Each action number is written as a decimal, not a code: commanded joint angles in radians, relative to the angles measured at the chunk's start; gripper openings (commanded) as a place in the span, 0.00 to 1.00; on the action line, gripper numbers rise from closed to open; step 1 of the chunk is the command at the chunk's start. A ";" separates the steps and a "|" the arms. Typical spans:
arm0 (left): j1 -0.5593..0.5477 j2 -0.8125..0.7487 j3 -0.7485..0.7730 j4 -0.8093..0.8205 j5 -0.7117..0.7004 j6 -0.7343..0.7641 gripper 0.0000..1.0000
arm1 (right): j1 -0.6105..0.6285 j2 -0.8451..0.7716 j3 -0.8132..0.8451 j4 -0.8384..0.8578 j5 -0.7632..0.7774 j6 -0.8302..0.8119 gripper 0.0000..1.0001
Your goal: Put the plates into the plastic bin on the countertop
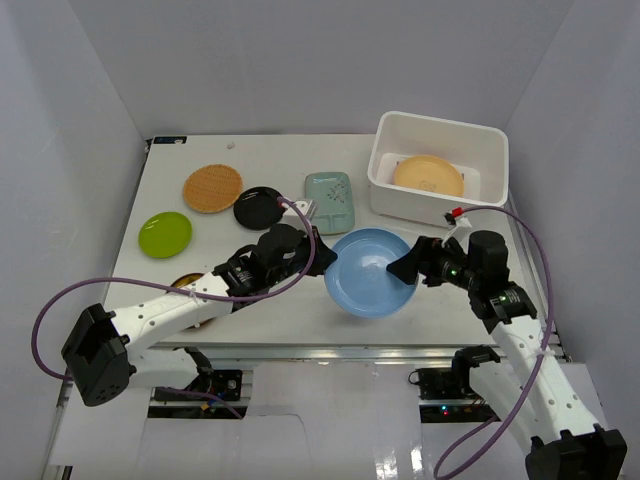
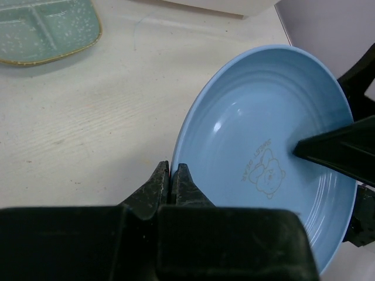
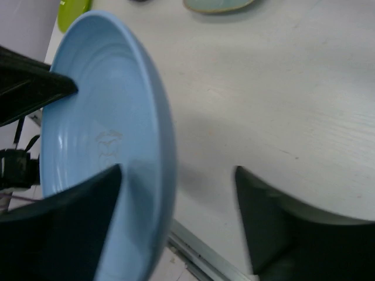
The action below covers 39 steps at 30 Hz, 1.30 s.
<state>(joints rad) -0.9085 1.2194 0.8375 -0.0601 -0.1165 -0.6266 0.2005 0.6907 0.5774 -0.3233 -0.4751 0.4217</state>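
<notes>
Arms reach in from below; left end effector [image 1: 318, 255] pinches the tilted blue plate [image 1: 370, 272] over the desk [image 1: 300, 312]; a tan plate [image 1: 428, 175] lies in the bin [image 1: 440, 118]; left wrist: fingers [image 2: 184, 187] squeeze the blue rim; right wrist: right end effector [image 3: 177, 171] spread wide around that rim.

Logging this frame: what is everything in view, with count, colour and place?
blue plate: 1, light blue, front centre, tilted up
orange-brown plate: 1, orange-brown, back left
black plate: 1, black, right of that
green plate: 1, lime, left edge
rectangular plate: 1, pale teal, back centre
plastic bin: 1, white, back right
tan plate: 1, tan, inside bin
hidden plate: 1, orange rim, mostly under left arm
countertop: 1, white
left pincer: 1, black, shut on blue plate's rim
right pincer: 1, black, open, astride the opposite rim
</notes>
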 commanded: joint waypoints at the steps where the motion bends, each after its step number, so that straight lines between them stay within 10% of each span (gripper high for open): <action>1: 0.006 -0.038 -0.002 0.029 0.025 -0.002 0.00 | 0.134 0.032 0.010 0.075 0.018 0.029 0.62; 4: 0.007 -0.070 0.012 0.003 -0.001 0.011 0.00 | 0.158 0.052 0.010 0.125 0.044 0.086 0.08; 8: 0.007 -0.164 0.021 -0.062 -0.063 0.048 0.48 | 0.160 0.102 0.067 0.226 0.087 0.134 0.08; 9: 0.008 -0.188 0.026 -0.108 -0.078 0.059 0.75 | 0.160 0.119 0.093 0.237 0.101 0.128 0.08; 12: 0.008 -0.291 0.063 -0.225 -0.118 0.089 0.98 | 0.154 0.205 0.254 0.233 0.220 0.079 0.08; 29: 0.008 -0.834 -0.098 -0.603 -0.357 0.120 0.98 | -0.217 0.862 0.828 0.109 0.529 -0.021 0.08; 35: 0.008 -0.819 -0.115 -0.586 -0.358 0.137 0.98 | -0.222 0.921 0.802 0.090 0.573 -0.006 0.76; 39: 0.008 -0.813 -0.115 -0.586 -0.344 0.140 0.98 | -0.222 0.909 0.849 0.056 0.596 -0.009 0.98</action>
<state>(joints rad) -0.8989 0.3988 0.7258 -0.6479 -0.4576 -0.4973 -0.0216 1.6360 1.3697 -0.2607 0.0849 0.4240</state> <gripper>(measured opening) 0.979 0.968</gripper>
